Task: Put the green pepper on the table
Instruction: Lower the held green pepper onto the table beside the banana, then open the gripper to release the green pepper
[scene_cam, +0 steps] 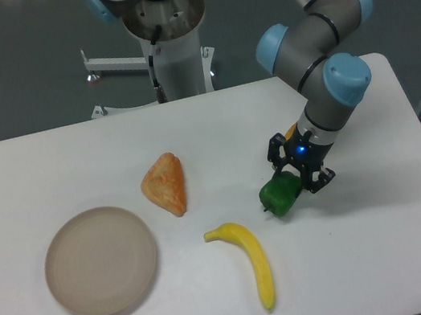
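Green pepper (pixel 281 194) sits low over the white table (pixel 391 256), right of centre and nearer the right edge than the left, pinched at its upper right side by the claw (pixel 298 175). Whether its underside touches the surface cannot be told from this angle; it looks at most a hair above. Step in hand, by my reading: the set-down, nearly finished. Next move calls for the fingers to part, then a straight lift clear so the rounded pepper is not nudged or rolled. Banana (pixel 251 260) lies near, toward the front edge; plate (pixel 102 262) well apart at the front left.
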